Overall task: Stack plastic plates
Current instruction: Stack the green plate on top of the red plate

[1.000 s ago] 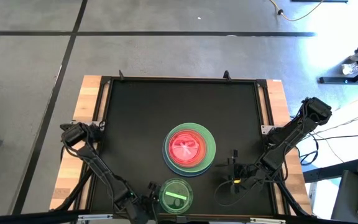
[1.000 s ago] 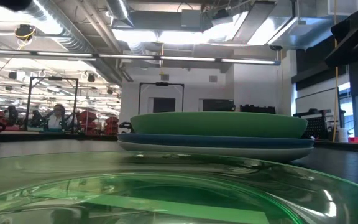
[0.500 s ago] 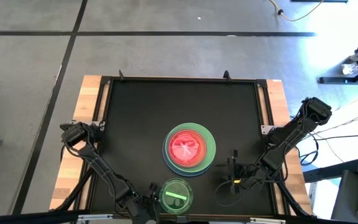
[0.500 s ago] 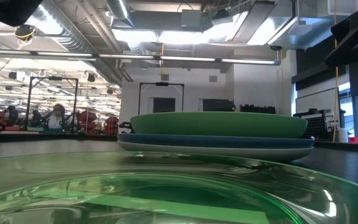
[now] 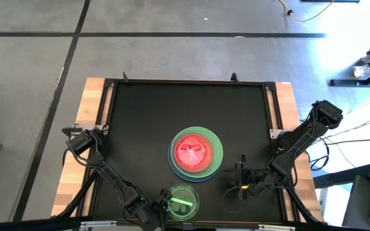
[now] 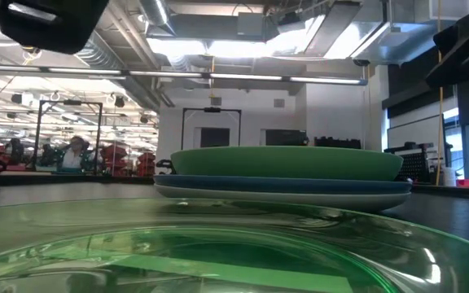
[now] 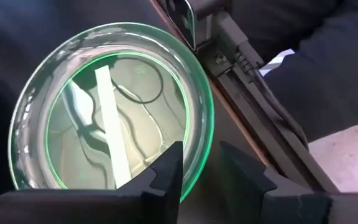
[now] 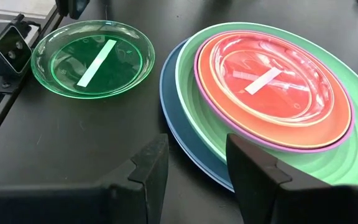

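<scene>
A small see-through green dish [image 5: 182, 201] with a bright bar lies flat near the table's near edge; it also shows in the left wrist view [image 7: 110, 112] and fills the low view's foreground [image 6: 218, 252]. Behind it at mid-table stands the stack [image 5: 196, 153] [image 8: 272, 81]: white, blue, green, purple and orange plates, with the pink see-through dish on top. My left gripper [image 5: 153, 208] [image 7: 201, 149] is open at the dish's left rim, one finger over the inside and one outside. My right gripper [image 5: 241, 168] [image 8: 196, 140] waits open to the right of the stack.
The low camera's housing [image 8: 11, 40] sits on the raised frame at the near edge, right beside the green dish. The black table's far half [image 5: 185, 109] is free room. Cables hang by the right arm's base [image 5: 243, 189].
My left arm has moved toward the table's right, bringing its gripper up to the green dish's rim, and it now shows larger at the low view's upper left. The dish and the stack have stayed in place.
</scene>
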